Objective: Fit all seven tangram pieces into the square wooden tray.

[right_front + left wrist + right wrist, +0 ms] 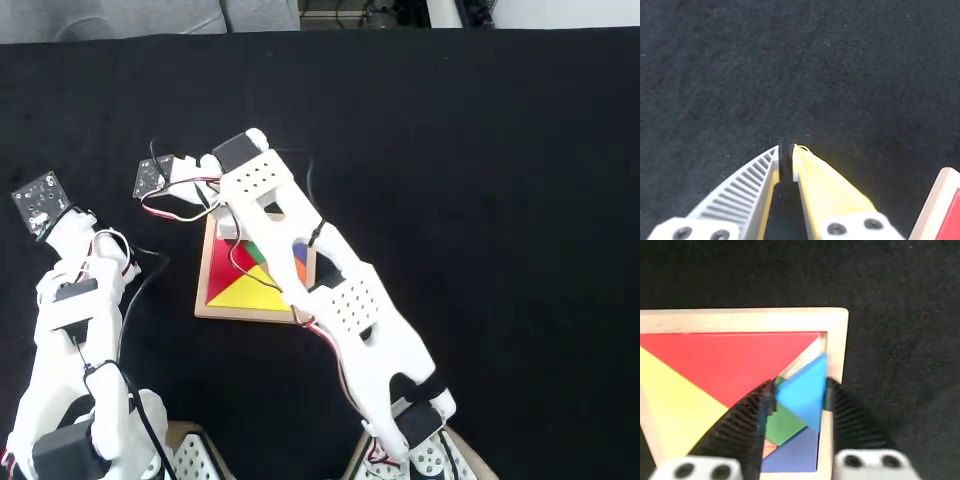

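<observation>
The square wooden tray (740, 320) holds a large red triangle (730, 360), a large yellow triangle (675, 405), a green piece (782, 425) and a dark blue piece (795, 452). My right gripper (799, 390) is opening around a light blue triangle (805, 385), tilted over the bare gap at one tray corner. In the high view the right arm (340, 300) lies across the tray (245, 314). My left gripper (786, 147) is shut on nothing, low over the black cloth to the left of the tray, whose corner (935, 210) shows beside it.
Black cloth (480, 180) covers the whole table, with wide free room to the right of and beyond the tray. The left arm (70, 300) stands at the near left. Cables hang off the right arm near the tray's far side.
</observation>
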Controlling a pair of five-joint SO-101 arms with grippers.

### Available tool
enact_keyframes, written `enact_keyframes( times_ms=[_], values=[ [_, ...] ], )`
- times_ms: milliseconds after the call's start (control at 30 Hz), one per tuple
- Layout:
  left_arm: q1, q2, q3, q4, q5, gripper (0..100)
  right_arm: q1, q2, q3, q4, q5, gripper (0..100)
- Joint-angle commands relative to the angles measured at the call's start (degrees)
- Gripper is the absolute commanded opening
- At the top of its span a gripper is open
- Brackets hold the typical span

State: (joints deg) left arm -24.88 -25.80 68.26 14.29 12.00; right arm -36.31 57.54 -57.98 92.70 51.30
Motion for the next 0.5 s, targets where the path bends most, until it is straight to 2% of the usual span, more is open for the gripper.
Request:
enact_keyframes(
  times_ms=[0, 333, 400, 467],
  values=[
    [-0.2, -0.5, -3.5, -1.1, 0.4, 6, -0.9, -1.5, -0.9, 0.3, 0.5, 26.8],
    [-0.2, -0.3, -4.0, -1.1, 0.2, 6, -0.2, -2.2, -2.0, 0.9, 0.5, 24.6],
    [-0.1, -0.3, -4.0, -1.1, 0.2, 6, 1.6, -3.7, -4.7, 4.2, 0.4, 18.8],
    [-0.1, -0.3, -4.0, -1.1, 0.2, 6, 3.4, -5.6, -8.9, 8.3, 0.3, 8.3]
  ],
)
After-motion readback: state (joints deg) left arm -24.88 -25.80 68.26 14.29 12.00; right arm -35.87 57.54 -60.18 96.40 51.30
